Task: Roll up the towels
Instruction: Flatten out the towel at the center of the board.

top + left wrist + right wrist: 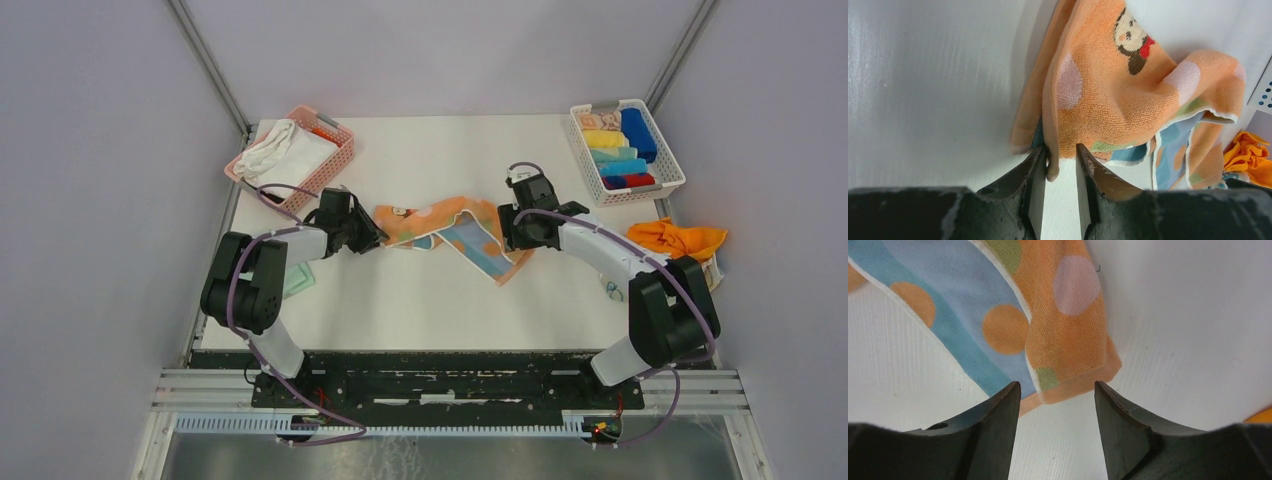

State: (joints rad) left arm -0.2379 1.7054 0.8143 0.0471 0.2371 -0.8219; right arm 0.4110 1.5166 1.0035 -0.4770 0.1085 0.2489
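White counter (pixel 430 300), centre of frame: peach patterned towel (pixel 455 232) is crumpled btwn both arms. Its hem is straddled by left tool (pixel 1060 152), jaws narrow, not clamped. Right tool (pixel 1057 386) is gaped around its right-hand corner. Both corners should be pinched, then pulled flat.

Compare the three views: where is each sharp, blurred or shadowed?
Top external: even light, sharp throughout. Left wrist: the patterned towel shows crisp weave, a shadow beside it, jaws dark. Right wrist: towel crisp, jaws dark and soft-edged.

Overhead view from behind; both wrist views close on shared towel (pixel 1128 100)
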